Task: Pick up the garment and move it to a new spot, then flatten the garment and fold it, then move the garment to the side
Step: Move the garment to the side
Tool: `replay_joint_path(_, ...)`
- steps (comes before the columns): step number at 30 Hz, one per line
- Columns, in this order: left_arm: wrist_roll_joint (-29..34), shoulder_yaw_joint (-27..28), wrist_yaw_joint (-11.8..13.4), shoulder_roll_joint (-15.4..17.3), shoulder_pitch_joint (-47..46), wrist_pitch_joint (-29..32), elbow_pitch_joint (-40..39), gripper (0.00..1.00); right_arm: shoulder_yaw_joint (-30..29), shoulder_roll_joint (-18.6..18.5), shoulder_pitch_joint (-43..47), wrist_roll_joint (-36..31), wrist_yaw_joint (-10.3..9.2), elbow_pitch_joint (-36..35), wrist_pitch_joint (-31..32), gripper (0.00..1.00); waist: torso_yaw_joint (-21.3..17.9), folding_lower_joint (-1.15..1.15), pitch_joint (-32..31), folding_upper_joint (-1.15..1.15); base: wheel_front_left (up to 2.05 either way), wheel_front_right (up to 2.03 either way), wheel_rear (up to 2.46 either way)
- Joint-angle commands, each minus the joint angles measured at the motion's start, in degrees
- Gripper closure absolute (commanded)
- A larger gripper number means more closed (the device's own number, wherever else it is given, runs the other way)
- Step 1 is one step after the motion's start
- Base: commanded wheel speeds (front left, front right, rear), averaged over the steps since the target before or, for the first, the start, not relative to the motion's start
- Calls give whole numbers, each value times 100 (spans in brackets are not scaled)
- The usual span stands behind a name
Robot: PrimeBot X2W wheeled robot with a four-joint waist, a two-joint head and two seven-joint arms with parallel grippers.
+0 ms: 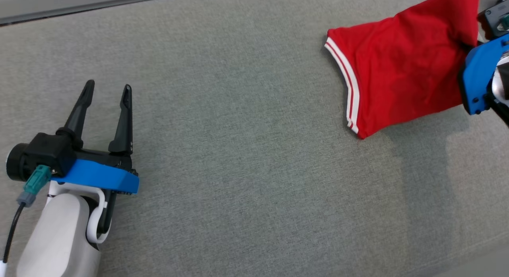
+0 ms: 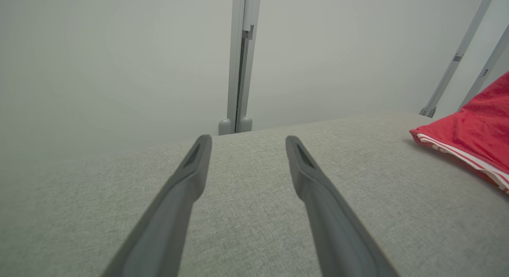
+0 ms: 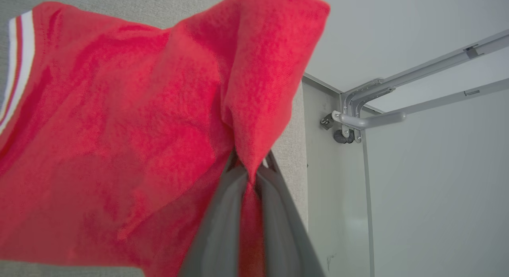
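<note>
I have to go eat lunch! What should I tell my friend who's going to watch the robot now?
Left gripper: jaws open, holding nothing, over the grey surface on the robot's left.
Right gripper: jaws shut on a bunch of the red shirt, far to the right.
Shirt: raised at the pinched end, white-striped edge pointing toward the middle.
Done: shirt grabbed.
Left to do: set it at a new spot, flatten it, fold it, move it aside.
</note>
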Motion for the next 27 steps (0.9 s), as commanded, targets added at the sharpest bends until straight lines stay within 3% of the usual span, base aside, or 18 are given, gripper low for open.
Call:
replay_joint_path(1,17,24,21,50,-78,35,-59,0,-81,-23,-100,-88,-5,5,-98,100,-29,-1,66,0,0,0,0)
replay_joint_path(6,47,25,61,154,-159,173,-312,0,-622,18,-205,-424,-6,96,-565,100,-141,-1,360,0,0,0,0)
replay_joint_path(8,52,11,58,191,-185,227,-390,0,-629,189,-200,-347,-3,91,-750,100,-176,-1,429,0,0,0,0)
replay_joint_path(11,54,6,71,253,-204,294,-482,0,-610,158,-364,-664,-8,104,-981,100,-236,-1,509,0,0,0,0)
replay_joint_path(22,0,-83,72,283,-159,338,-505,0,-1233,451,-321,-1514,-7,542,-1244,97,-227,-1,363,0,0,0,0)
replay_joint_path(23,-15,-87,73,278,-139,327,-485,0,-1304,483,-286,-1571,-7,578,-1253,80,-221,-1,330,0,0,0,0)
replay_joint_path(24,-29,-94,75,268,-129,324,-470,0,-1319,515,-262,-1632,-7,584,-1308,53,-211,-1,301,0,0,0,0)
replay_joint_path(25,-39,-104,76,256,-126,309,-448,0,-1357,545,-237,-1687,-7,603,-1316,0,-198,-1,264,0,0,0,0)
replay_joint_path(27,-50,-124,76,225,-112,291,-411,0,-1448,599,-178,-1778,-7,650,-1317,0,-165,-1,189,0,0,0,0)
